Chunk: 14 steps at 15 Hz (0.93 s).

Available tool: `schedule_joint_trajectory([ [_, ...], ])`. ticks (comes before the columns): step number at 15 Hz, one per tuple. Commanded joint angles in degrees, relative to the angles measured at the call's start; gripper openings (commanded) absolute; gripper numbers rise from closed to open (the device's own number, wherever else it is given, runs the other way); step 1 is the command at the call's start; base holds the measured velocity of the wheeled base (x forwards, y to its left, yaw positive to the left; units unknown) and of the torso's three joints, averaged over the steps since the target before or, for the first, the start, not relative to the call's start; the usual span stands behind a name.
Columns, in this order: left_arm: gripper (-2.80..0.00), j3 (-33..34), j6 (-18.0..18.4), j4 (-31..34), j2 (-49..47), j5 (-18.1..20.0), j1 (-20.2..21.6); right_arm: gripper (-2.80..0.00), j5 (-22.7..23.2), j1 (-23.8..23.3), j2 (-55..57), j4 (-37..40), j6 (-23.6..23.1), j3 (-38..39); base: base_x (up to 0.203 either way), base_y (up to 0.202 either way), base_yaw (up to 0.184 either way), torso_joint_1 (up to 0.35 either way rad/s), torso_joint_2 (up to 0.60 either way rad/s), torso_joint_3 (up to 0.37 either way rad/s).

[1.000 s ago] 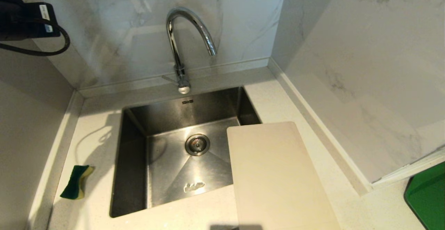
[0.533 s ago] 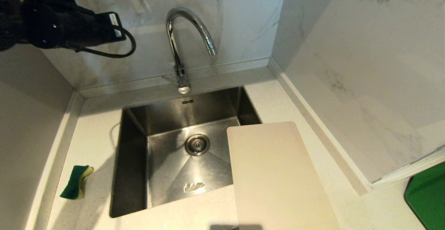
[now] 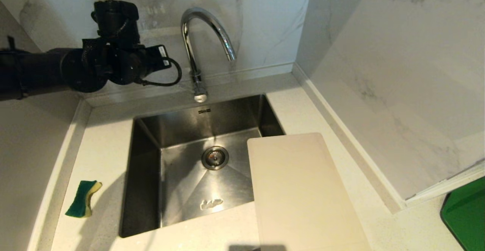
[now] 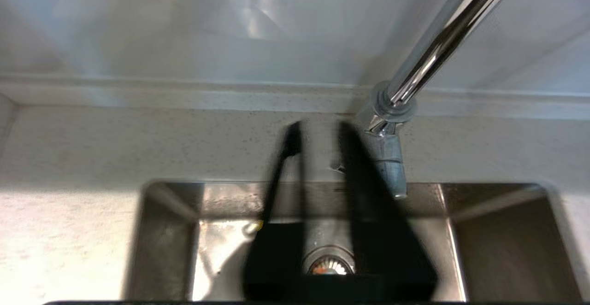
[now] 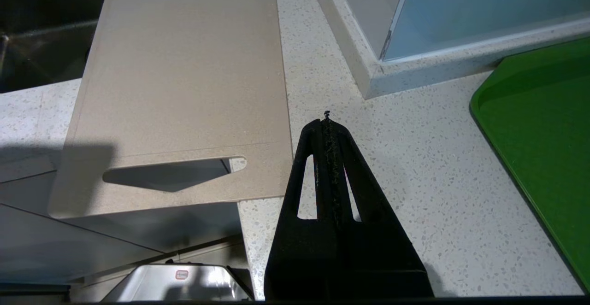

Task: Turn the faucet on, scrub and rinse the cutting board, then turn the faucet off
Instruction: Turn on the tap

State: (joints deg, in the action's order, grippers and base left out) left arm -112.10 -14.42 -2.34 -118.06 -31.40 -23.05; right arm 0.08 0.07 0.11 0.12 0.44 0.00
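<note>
The chrome gooseneck faucet (image 3: 206,27) stands behind the sink, and no water shows at its spout. Its thin lever (image 3: 185,86) sticks out to the left of the base. My left arm (image 3: 113,59) reaches in from the left at faucet height. In the left wrist view my left gripper (image 4: 318,132) is open over the sink's back rim, just beside the faucet base (image 4: 389,157), with nothing between its fingers. The cream cutting board (image 3: 299,190) lies on the counter, overhanging the sink's right edge. My right gripper (image 5: 327,118) is shut and empty beside the cutting board's (image 5: 184,65) handle slot.
A green and yellow sponge (image 3: 83,198) lies on the counter left of the steel sink (image 3: 144,175). A green tray (image 3: 466,217) sits at the far right. Marble walls close in behind and to the right, with a wall corner beside the board.
My left arm has swung in from the upper left corner toward the faucet and lowered. Its fingers have parted. The board, the sponge and the right arm have not moved.
</note>
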Motion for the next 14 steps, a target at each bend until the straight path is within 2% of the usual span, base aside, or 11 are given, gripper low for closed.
schedule_joint_trajectory([
  [1,0.0,-0.05,-0.77,-1.54,-3.88,-0.91,0.14,-2.8,0.01,0.01,0.15,0.06,0.0,0.0,0.0,0.0,0.0,0.0,0.0,0.0],
  [4,0.0,-0.04,-3.79,-5.6,-7.26,-4.69,-0.22,-2.8,0.01,0.01,0.24,0.06,0.0,0.0,0.0,0.0,0.0,0.0,0.0,0.0],
  [7,0.0,-0.07,-10.21,-7.79,-7.71,-4.61,-0.33,-2.8,0.01,0.06,0.24,0.14,-0.01,0.0,0.0,0.0,0.0,0.0,0.0,0.0],
  [11,0.0,-0.04,-16.88,-9.07,-8.24,-4.9,-1.1,-2.8,0.01,0.01,-0.11,0.15,-0.09,0.0,0.0,0.0,0.0,0.0,0.0,0.0],
  [14,0.0,0.01,-20.33,-9.01,-8.57,-4.9,-2.12,-2.8,0.01,0.01,-0.11,0.15,-0.09,0.0,0.0,0.0,0.0,0.0,0.0,0.0],
])
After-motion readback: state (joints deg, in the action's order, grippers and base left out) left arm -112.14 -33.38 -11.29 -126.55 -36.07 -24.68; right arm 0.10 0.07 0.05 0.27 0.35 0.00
